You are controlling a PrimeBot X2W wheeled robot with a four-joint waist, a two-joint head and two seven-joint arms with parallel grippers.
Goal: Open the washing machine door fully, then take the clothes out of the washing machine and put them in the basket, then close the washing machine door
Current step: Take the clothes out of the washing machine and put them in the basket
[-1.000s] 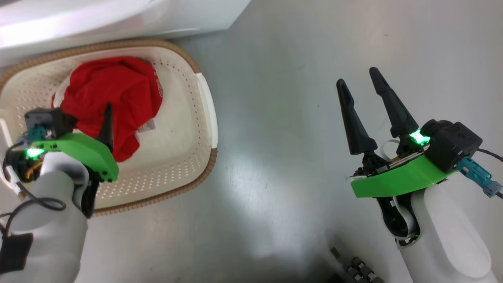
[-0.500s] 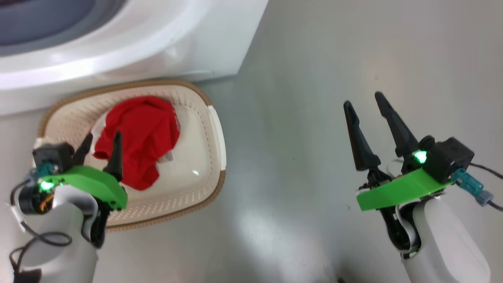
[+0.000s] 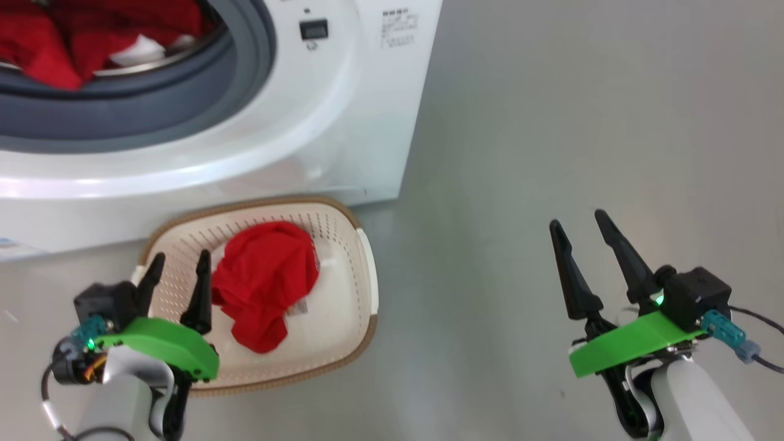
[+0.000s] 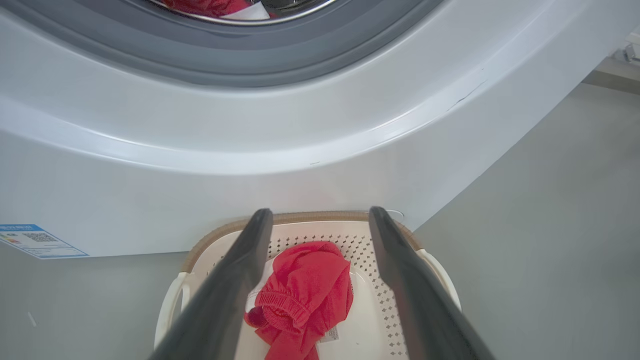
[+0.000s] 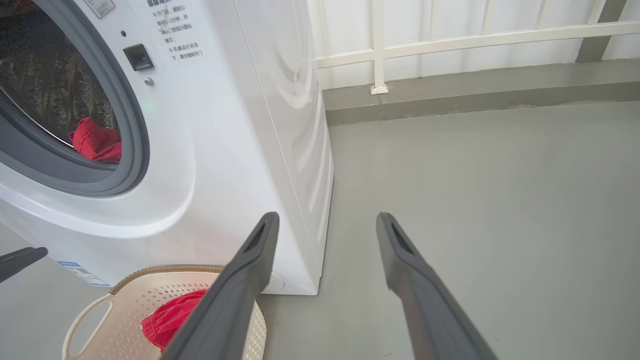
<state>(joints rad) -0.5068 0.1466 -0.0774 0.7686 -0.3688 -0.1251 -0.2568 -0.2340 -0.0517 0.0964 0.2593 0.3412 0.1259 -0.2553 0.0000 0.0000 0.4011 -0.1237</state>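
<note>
The washing machine (image 3: 318, 122) stands with its drum mouth uncovered; the washing machine door is out of view. Red clothes (image 3: 37, 43) with a white part lie inside the drum, and show again as clothes (image 5: 95, 142) behind the grey ring. In front of the machine sits the cream basket (image 3: 361, 257) on the floor, holding one red garment (image 3: 263, 282). My left gripper (image 3: 180, 260) hovers open over the basket's left side, apart from the garment (image 4: 305, 290) and holding nothing. My right gripper (image 3: 577, 219) is open and empty over bare floor to the right.
Grey floor (image 3: 551, 122) spreads wide to the right of the machine. A white railing (image 5: 450, 37) and a low kerb run behind it. A small blue label (image 4: 35, 240) marks the machine's lower front.
The head camera has tilted up, bringing the drum mouth into the picture. My left gripper has drawn back from over the red garment to the basket's left side. The garment stays in the basket.
</note>
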